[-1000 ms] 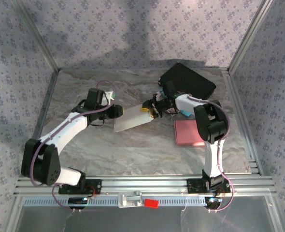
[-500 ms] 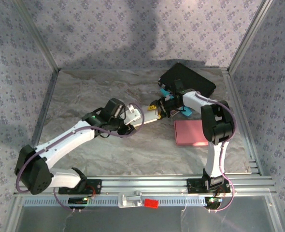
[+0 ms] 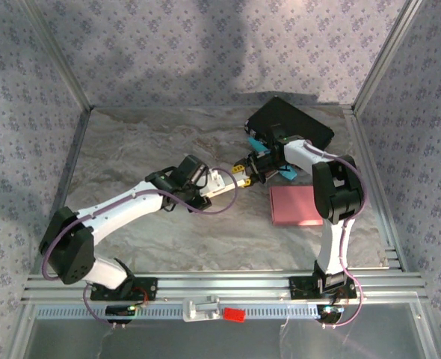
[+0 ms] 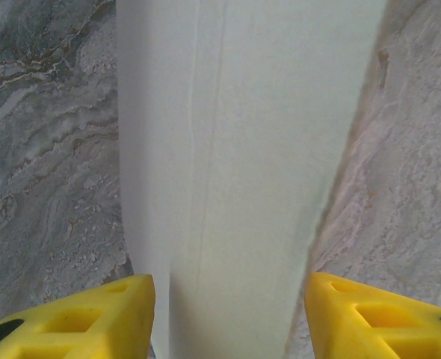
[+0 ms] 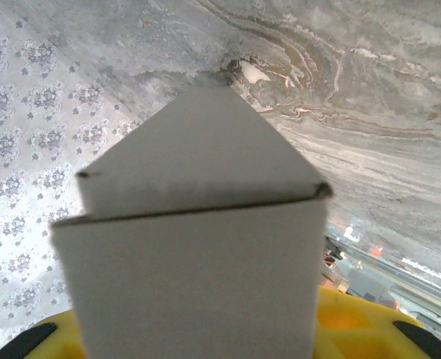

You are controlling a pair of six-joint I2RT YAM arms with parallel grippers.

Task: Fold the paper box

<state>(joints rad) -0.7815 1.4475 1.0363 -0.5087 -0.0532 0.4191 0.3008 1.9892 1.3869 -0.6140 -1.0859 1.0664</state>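
Clamping of white cardboard paper box [image 5: 198,254] by right fingers [image 5: 355,321] confirmed; left fingers [image 4: 93,314] spread astride box, gaps visible.

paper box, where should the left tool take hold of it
Probably across its narrow width at the near end, coming lengthwise from the left. The paper box is long and slim, the right tool pinches its other end, and the left tool straddles this end with small gaps.

Pink pad [image 3: 294,206], black case [image 3: 289,123] crowd right side; left table [image 3: 119,149] free.
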